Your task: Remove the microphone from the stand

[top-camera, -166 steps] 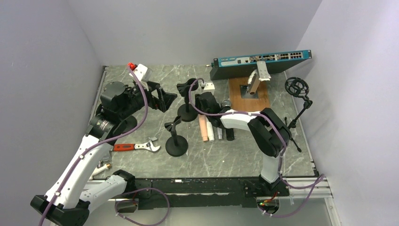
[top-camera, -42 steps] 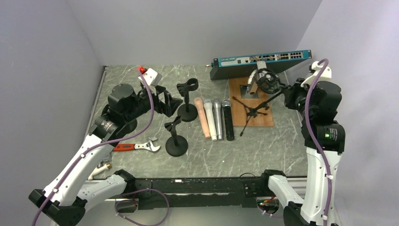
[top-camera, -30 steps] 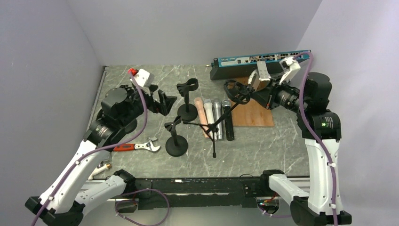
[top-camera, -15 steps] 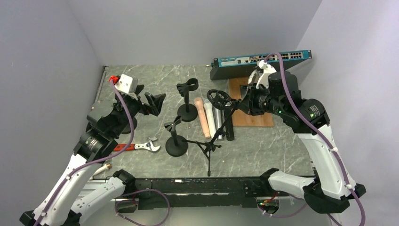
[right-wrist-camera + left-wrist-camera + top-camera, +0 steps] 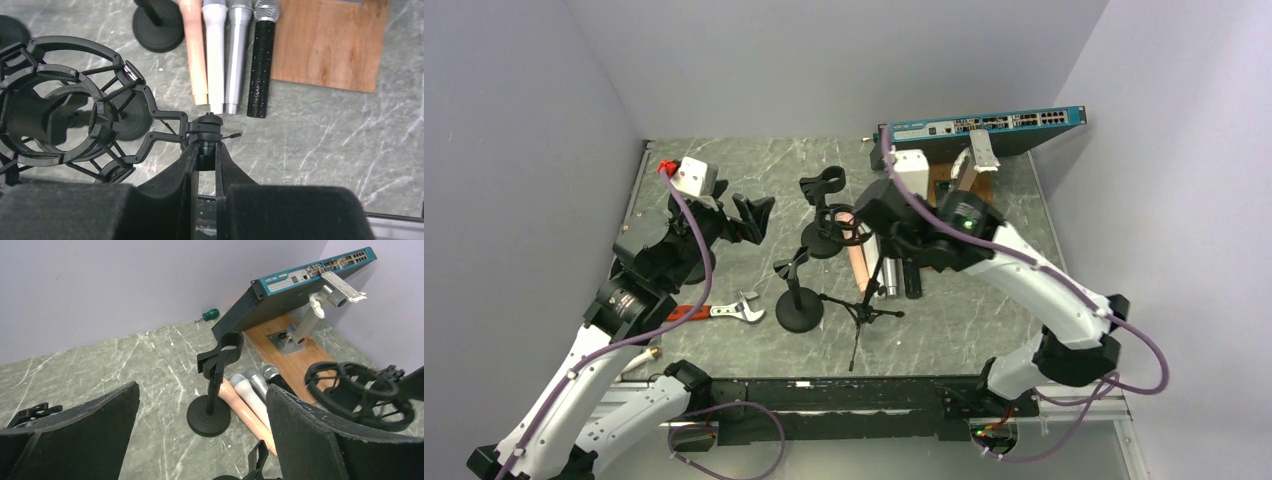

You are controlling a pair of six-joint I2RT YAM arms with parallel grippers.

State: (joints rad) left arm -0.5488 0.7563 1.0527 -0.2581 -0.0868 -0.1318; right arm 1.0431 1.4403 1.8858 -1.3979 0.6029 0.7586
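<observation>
Four microphones (image 5: 216, 55) lie side by side on the desk (image 5: 984, 320), just left of a wooden board (image 5: 330, 45). The right hand (image 5: 204, 156) is clamped on the pole of a tripod stand (image 5: 208, 125) beside them. The left hand (image 5: 752, 215) hangs with its fingers wide apart.

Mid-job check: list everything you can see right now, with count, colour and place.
tripod stand with shock mount: 1, black, held at centre, mount empty
desk stands: 3, black, rear, front and left, clips empty
microphones: 4, pink, white, silver, black, lying side by side
network switch: 1, teal-fronted, back right
wooden board with metal bracket: 1, brown, before the switch
adjustable wrench: 1, red handle, front left
screwdriver: 1, green handle, back wall
left gripper: open, empty
right gripper: shut on the tripod stand's pole
</observation>
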